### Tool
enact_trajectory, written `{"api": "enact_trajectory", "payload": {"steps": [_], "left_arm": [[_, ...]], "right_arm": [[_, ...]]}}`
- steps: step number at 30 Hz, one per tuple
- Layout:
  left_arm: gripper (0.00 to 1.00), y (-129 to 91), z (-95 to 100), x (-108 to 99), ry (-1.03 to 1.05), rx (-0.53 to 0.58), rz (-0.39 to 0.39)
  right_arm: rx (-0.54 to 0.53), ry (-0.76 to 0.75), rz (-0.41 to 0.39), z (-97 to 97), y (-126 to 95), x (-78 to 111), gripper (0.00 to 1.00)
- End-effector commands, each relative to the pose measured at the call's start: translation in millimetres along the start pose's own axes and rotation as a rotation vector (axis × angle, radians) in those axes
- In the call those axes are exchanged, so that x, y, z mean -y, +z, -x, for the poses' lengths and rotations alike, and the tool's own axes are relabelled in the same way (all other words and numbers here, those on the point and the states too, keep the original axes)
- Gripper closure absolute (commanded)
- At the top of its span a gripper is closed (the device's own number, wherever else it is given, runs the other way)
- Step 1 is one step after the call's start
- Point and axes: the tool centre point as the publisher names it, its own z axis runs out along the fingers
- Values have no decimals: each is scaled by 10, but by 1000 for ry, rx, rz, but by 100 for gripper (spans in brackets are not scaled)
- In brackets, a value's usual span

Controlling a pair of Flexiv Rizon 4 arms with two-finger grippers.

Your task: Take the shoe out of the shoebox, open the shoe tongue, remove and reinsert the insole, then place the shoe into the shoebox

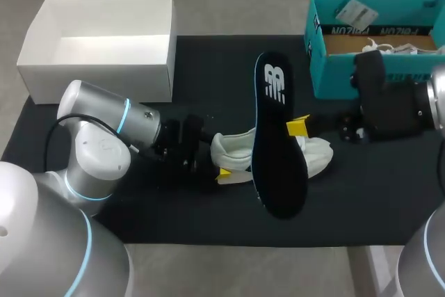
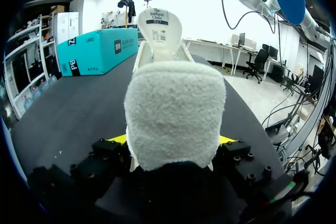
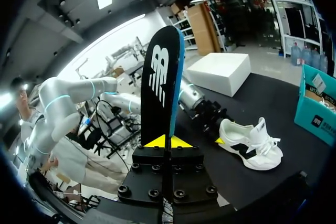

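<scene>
Your left pincer (image 2: 173, 141) is clamped on the back of the white shoe (image 2: 170, 103), with a yellow tip pressed to each side. The shoe sits sole-down on the black mat (image 1: 208, 60) that covers the worktop (image 1: 229, 269). Its tongue (image 2: 159, 24) stands up ahead of the fingers.

Your right pincer (image 3: 163, 141) grips the dark insole (image 3: 160, 82) by one long side and holds it on edge above the shoe, just ahead of the left pincer. The teal shoebox (image 1: 379, 67) stands close beside the right pincer, and the open white box (image 1: 97, 46) sits beyond the left pincer, close to it.

From overhead, the insole hides the middle of the shoe and all but one yellow tip of the right pincer. The padded collar of the shoe covers most of the left pincer's fingers. The shoebox is cut off at the edge, and the paper and white item inside it are hard to make out.
</scene>
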Motion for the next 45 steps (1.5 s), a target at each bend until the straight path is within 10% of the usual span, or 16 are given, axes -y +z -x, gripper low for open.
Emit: {"api": "enact_trajectory", "payload": {"steps": [1,17,20,23,45], "left_arm": [[100,13,1,0,-1,0,4],[100,13,1,0,-1,0,4],[76,13,1,0,-1,0,4],[0,8,19,-22,-9,-5,22],[0,-269,-14,217,36,-30,141]], "right_arm": [[10,0,11,-57,-24,62,100],[10,0,11,-57,-24,62,100],[10,0,11,-57,-24,62,100],[10,0,11,-57,-24,62,100],[10,0,11,-57,-24,62,100]]}}
